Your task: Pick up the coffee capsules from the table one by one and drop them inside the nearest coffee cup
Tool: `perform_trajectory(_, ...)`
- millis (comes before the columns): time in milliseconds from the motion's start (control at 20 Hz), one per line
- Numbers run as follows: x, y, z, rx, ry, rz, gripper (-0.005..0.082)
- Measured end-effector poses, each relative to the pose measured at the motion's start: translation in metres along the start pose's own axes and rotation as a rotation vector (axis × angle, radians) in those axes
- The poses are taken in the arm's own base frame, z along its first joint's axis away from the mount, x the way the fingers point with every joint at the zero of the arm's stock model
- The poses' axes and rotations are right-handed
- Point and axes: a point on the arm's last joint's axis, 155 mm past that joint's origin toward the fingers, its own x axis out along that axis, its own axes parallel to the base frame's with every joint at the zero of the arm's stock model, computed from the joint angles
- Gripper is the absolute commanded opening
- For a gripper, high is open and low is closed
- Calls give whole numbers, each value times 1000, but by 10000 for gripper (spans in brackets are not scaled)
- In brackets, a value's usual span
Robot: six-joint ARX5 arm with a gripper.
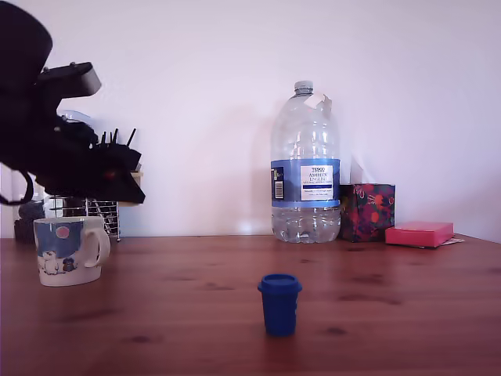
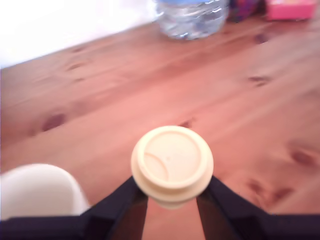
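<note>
A: Where the arm (image 1: 55, 149) hangs dark at the exterior view's left, above the mug (image 1: 69, 251), what does the gripper (image 2: 171, 194) carry?

B: It carries the cream capsule (image 2: 172, 165), pinched on either side by two black fingers (image 2: 125, 205) and lifted clear of the table (image 1: 391, 313). The wrist view looks onto its round, flat lid, which is smooth matt plastic with a raised rim and a faint curved line moulded in.

A: And the mug?

B: It is glossy white ceramic with a looped handle and a blue picture with a pink dot and small figures. In the wrist view its rim is a pale blur close beside the capsule, which is over bare wood.

A: What about the other pod?

B: The blue capsule (image 1: 279, 304) stands upright near the table's middle, tapered, with a wider lipped top. The wood is reddish-brown, grained and knotted.

A: What is behind?

B: A clear ribbed water bottle (image 1: 305, 168), a patterned box (image 1: 367, 211), a flat pink box (image 1: 419, 233), and a wire holder (image 1: 106, 215) of black sticks behind the mug.
</note>
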Motion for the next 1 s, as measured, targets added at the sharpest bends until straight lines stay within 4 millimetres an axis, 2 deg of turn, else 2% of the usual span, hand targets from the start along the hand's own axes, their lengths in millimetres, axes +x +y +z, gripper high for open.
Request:
perform_trajectory(150,1,24,2,-21,44,54,128)
perform_trajectory(400,-4,55,-13,-65,142,113,128)
perform_trajectory(800,-11,79,-28,-107,198,162,128)
perform_trajectory(1000,-12,83,-28,-111,198,169,138)
